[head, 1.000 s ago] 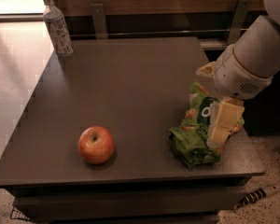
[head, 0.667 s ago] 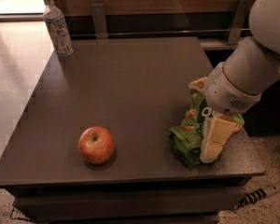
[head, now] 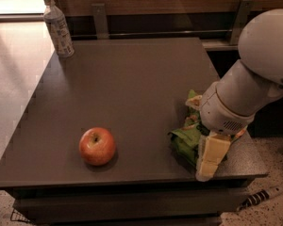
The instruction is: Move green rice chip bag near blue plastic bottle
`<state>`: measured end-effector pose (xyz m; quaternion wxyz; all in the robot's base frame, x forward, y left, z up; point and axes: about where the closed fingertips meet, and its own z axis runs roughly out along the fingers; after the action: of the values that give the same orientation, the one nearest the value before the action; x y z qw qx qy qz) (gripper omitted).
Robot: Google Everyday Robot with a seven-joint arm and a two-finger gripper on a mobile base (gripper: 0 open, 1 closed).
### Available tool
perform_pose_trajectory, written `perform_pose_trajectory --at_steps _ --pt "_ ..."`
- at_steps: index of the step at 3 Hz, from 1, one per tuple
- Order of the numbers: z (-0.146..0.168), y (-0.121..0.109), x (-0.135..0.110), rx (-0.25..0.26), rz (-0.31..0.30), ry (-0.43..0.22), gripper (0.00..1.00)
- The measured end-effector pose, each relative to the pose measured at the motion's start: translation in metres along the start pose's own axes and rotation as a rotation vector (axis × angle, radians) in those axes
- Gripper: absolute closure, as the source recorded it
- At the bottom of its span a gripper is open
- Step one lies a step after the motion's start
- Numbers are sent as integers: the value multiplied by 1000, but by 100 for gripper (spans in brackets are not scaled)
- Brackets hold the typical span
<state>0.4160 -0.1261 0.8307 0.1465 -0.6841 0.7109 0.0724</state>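
The green rice chip bag lies crumpled near the table's front right edge, partly hidden under my arm. My gripper points down on the bag's right side, touching or pressing on it, close to the table's front edge. The blue plastic bottle, clear with a white cap and pale label, stands upright at the far left back corner, far from the bag and the gripper.
A red apple sits at the front left of the dark table. A wooden wall with metal brackets runs behind the table. A cable lies on the floor at the right.
My arm has come lower and nearer the front edge, bringing the gripper down onto the right side of the bag. The bag, apple and bottle have stayed in place.
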Motion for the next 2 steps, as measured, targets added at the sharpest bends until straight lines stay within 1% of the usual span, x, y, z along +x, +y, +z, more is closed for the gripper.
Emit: perform_pose_trajectory --at_steps 1,2 --pt "21 -10 -9 8 -5 9 2" --pt "17 -7 -8 9 -6 9 24"
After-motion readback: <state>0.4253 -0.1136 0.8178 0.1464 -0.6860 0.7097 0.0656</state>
